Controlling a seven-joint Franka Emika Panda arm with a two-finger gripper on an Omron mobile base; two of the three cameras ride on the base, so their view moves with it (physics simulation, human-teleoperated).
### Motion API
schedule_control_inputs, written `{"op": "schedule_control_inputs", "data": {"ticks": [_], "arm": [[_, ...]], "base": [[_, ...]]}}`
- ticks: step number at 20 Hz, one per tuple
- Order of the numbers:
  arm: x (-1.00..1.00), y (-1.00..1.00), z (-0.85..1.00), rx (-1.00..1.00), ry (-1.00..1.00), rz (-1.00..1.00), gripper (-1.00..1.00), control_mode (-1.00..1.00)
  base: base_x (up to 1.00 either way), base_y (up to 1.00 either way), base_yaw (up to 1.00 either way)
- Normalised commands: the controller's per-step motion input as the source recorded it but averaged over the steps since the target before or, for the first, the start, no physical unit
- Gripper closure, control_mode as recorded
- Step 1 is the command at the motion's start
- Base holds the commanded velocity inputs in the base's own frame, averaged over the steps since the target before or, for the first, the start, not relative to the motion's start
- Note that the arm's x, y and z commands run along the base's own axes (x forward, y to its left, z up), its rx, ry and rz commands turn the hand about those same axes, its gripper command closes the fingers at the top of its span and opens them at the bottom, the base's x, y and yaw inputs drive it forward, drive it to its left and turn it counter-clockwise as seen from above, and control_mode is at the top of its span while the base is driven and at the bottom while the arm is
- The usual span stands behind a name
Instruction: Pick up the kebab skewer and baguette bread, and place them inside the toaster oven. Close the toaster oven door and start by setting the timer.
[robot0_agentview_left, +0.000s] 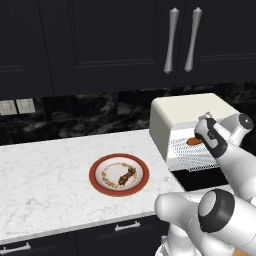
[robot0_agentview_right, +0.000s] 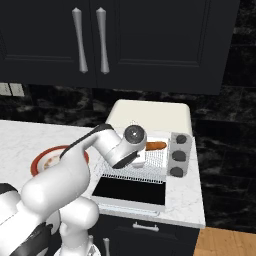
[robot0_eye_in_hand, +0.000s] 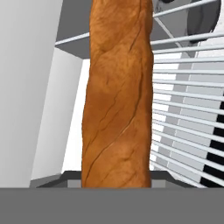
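Dark cabinet doors (robot0_agentview_left: 100, 45) with long silver bar handles (robot0_agentview_right: 80, 40) run along the top, black marbled backsplash (robot0_agentview_left: 85, 112) under them, white marble counter (robot0_agentview_left: 45, 185) below. Cream-white boxy toaster oven (robot0_agentview_left: 185, 112) sits at the counter's right end against the backsplash; its dark glass door (robot0_agentview_right: 131, 191) is dropped open flat toward the robot, and the wire rack (robot0_agentview_right: 145, 170) is pulled partway out over it. Three grey knobs (robot0_agentview_right: 179, 155) in a column on the oven's right face. White arm reaches into the oven mouth; the wrist blocks the gripper (robot0_agentview_right: 139, 156) in both base views. Slim orange-brown baguette (robot0_eye_in_hand: 118, 94) is in the oven opening over the rack: one end pokes out past the wrist in the right base view, and in the hand view it runs lengthwise straight up from the bottom edge with the rack wires beside and behind it. Fingertips not visible past the loaf, so can't tell whether the jaws are clamped on it or apart. Round red-rimmed white plate (robot0_agentview_left: 95, 180) sits mid-counter, well left of the oven. The short kebab skewer with dark red and green chunks (robot0_agentview_left: 126, 176) lies on it diagonally, right of plate centre. Two pale wall switch plates (robot0_agentview_left: 16, 106) at far left on the backsplash.
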Motion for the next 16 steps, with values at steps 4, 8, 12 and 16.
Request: {"op": "schedule_control_inputs", "data": {"ticks": [4, 8, 12, 16], "arm": [[0.03, 0.00, -0.16, 0.00, 0.00, 0.00, -1.00, -1.00], [0.00, 0.02, 0.00, 0.00, 0.00, -0.01, -1.00, -1.00], [0.00, 0.00, 0.00, 0.00, 0.00, 0.00, -1.00, -1.00], [0.00, 0.00, 0.00, 0.00, 0.00, 0.00, -1.00, -1.00]], "base": [[0.00, 0.00, 0.00], [0.00, 0.00, 0.00], [0.00, 0.00, 0.00], [0.00, 0.00, 0.00]]}}
